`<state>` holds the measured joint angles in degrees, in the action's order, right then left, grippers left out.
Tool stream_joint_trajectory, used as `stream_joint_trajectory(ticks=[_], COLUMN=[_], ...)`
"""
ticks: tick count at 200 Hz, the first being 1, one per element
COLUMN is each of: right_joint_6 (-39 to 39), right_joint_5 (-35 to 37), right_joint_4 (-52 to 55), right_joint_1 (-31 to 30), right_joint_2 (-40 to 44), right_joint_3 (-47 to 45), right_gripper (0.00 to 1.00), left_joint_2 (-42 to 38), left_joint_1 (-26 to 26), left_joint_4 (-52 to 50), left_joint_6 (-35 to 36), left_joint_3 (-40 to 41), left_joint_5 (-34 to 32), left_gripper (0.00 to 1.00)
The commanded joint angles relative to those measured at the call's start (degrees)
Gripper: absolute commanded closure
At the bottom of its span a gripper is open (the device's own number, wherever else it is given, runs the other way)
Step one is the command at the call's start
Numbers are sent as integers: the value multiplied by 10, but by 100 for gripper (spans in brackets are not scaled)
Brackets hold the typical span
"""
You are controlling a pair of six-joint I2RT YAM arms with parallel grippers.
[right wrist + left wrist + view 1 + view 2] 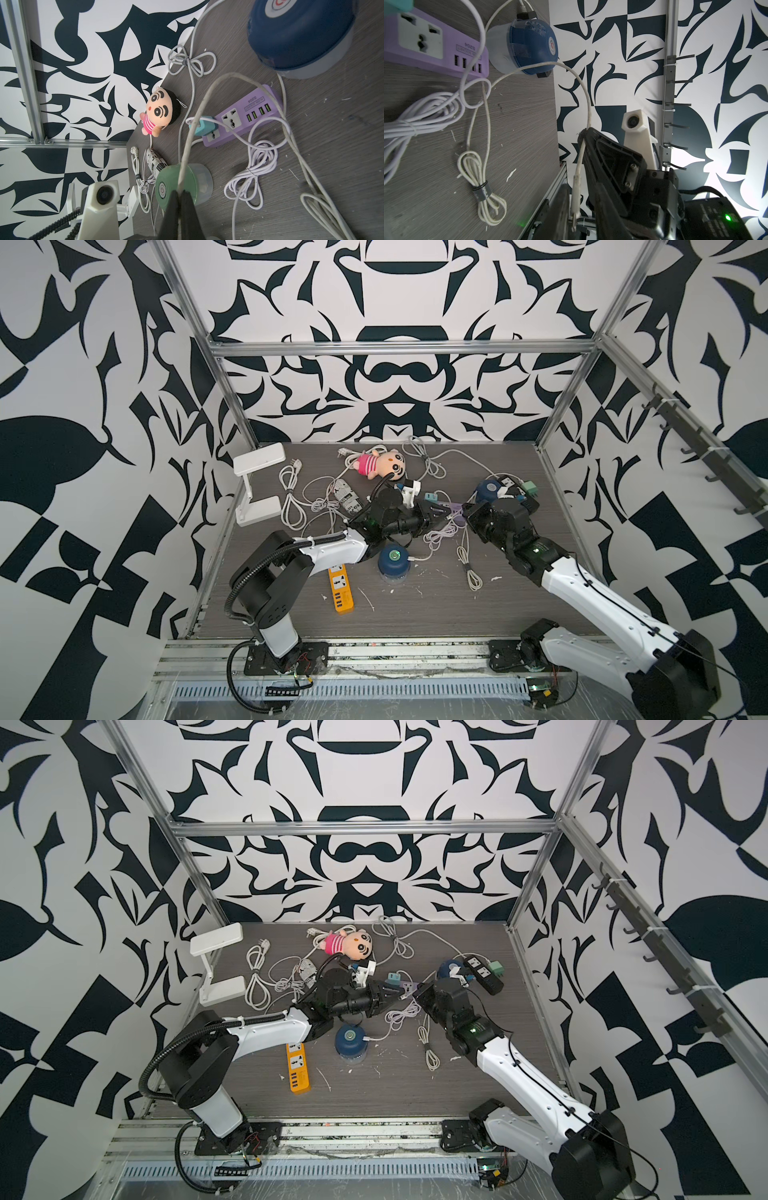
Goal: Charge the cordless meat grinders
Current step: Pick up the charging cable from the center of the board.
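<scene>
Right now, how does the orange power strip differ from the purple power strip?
The orange power strip lies near the front, its far end hidden by the left arm; the purple power strip lies mid-table. A teal adapter is plugged into the purple one; the orange one's visible sockets are empty. Both have universal sockets and USB ports.

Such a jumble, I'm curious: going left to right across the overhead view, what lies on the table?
White lamp, orange power strip, front dark blue grinder, tied cable bundle, green plug adapter.
</scene>
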<state>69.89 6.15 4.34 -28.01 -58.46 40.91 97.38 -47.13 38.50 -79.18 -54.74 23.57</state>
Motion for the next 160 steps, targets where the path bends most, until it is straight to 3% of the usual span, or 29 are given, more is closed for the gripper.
stream_joint_trajectory(ticks=[1, 53, 160], right_joint_6=[-2, 0, -1], right_joint_5=[12, 20, 19], right_joint_4=[-29, -30, -33], right_joint_1=[-5, -6, -8], right_joint_2=[4, 4, -2], right_joint_3=[4, 4, 1], right_gripper=[100, 100, 100], left_joint_2=[2, 6, 7], left_joint_1=[2, -1, -2], left_joint_4=[17, 2, 11], left_joint_6=[-5, 0, -5], left_joint_3=[6, 1, 0], left_joint_5=[0, 12, 20], left_gripper=[75, 67, 86])
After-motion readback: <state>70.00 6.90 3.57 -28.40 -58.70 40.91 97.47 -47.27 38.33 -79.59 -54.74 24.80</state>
